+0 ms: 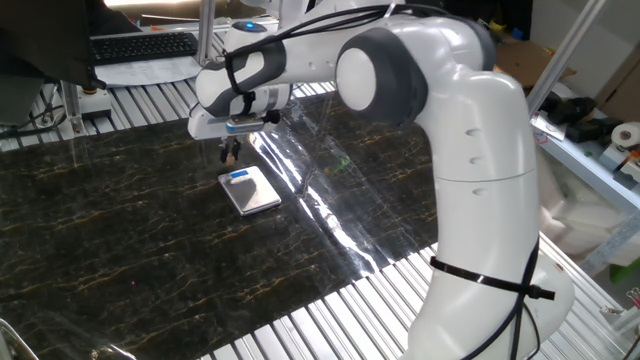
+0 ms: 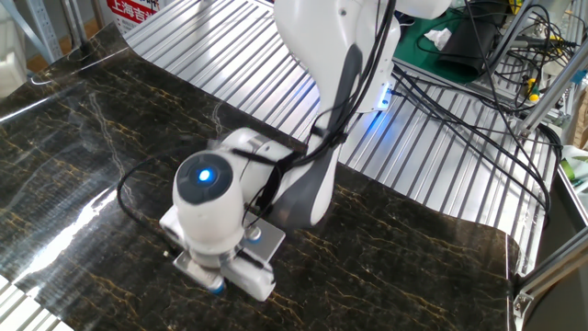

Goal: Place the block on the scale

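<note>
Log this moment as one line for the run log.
arm: over scale's far edge | hand: above scale, not touching | block: possibly between fingers, unclear | scale plate: bare

Franka arm reaching low over the table, forearm roughly horizontal and wrist bent so that the tool (image 1: 230, 152) points straight down. Its two dark fingers (image 1: 233, 149) hang close together, their tips clear of the surface. In the other fixed view, the wrist housing hides the tool.
</note>
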